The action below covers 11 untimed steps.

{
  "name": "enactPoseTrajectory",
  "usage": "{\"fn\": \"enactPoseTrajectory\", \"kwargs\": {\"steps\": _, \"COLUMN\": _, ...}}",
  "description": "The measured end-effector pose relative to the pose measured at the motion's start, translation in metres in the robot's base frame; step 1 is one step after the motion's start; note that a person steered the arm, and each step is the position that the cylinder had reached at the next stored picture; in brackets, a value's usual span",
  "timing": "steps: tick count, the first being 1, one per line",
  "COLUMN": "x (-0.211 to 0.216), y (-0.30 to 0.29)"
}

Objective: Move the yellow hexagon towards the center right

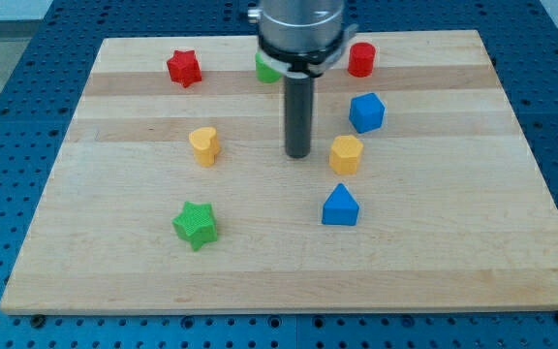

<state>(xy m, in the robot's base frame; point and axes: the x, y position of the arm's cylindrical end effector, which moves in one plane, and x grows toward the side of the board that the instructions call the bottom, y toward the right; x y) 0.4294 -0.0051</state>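
Note:
The yellow hexagon (346, 153) sits a little right of the board's middle. My tip (298, 155) rests on the board just to the hexagon's left, a small gap apart from it. A blue block (366, 112) stands just above and right of the hexagon. A blue triangular block (340, 206) lies below the hexagon.
A yellow heart (204, 145) lies left of my tip. A green star (197, 225) is at lower left. A red star (184, 68) and a red cylinder (360, 59) sit near the top edge. A green block (267, 69) is partly hidden behind the arm. The wooden board (453, 242) lies on a blue perforated table.

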Motion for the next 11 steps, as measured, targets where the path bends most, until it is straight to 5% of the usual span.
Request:
{"fn": "enactPoseTrajectory", "kwargs": {"steps": 4, "x": 0.029, "y": -0.077}}
{"fn": "enactPoseTrajectory", "kwargs": {"steps": 6, "x": 0.029, "y": -0.165}}
{"fn": "enactPoseTrajectory", "kwargs": {"steps": 11, "x": -0.004, "y": -0.108}}
